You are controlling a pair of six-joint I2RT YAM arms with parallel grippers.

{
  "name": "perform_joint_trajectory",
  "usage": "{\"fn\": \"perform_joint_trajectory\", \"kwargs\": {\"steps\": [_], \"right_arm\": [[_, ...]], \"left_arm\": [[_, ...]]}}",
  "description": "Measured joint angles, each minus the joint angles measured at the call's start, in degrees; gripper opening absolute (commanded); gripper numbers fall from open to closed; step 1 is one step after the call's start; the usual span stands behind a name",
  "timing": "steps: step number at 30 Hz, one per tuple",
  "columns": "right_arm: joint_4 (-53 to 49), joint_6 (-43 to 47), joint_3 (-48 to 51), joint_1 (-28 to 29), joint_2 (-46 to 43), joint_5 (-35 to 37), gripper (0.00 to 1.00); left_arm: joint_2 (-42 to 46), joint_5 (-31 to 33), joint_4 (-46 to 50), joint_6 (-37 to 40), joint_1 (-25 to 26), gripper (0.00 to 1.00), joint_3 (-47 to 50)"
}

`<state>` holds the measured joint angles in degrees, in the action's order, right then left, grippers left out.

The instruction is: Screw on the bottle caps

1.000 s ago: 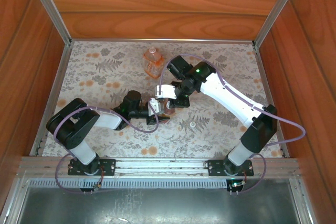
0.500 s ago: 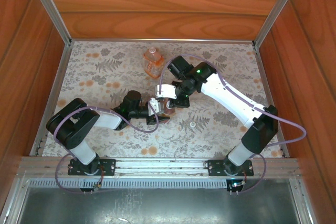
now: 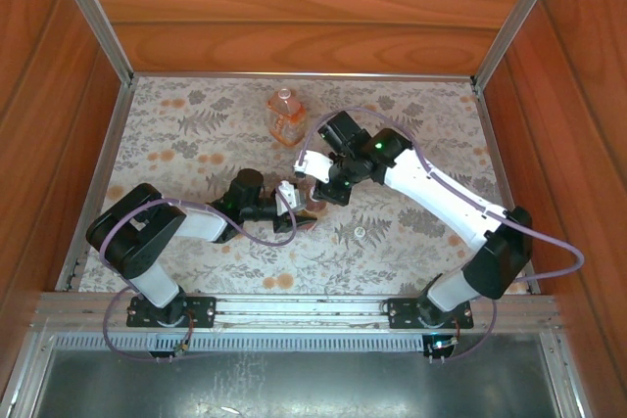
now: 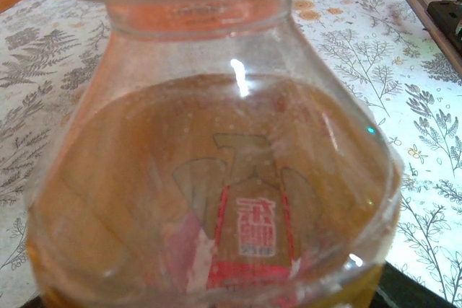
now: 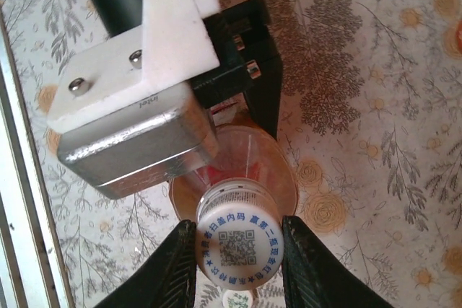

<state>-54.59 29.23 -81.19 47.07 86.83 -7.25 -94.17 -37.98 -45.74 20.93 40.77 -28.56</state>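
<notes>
Your right fingers (image 5: 307,268) pinch the cap (image 5: 238,244) from both sides, atop the bottle (image 4: 216,200). Your left fingers (image 5: 266,102) clench that bottle's body, upright mid-worktop (image 3: 176,163).

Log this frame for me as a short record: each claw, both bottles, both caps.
left claw: shut on slim bottle
right claw: shut on cap sitting on that bottle's neck
wide bottle: standing alone at the back
spare cap: loose on table, right of the slim bottle
</notes>
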Motion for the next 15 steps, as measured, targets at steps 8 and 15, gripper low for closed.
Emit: {"fn": "perform_joint_trajectory", "kwargs": {"steps": [8,15], "right_arm": [[2.1,-14.7,1.3,2.7,-1.1,5.5,0.14],[-0.1,-31.1,-0.7,5.9,0.1,11.4,0.14]], "left_arm": [[0.1,0.3,0.1,-0.4,0.0,0.56,0.0],[0.2,0.4,0.3,-0.4,0.0,0.56,0.0]]}}
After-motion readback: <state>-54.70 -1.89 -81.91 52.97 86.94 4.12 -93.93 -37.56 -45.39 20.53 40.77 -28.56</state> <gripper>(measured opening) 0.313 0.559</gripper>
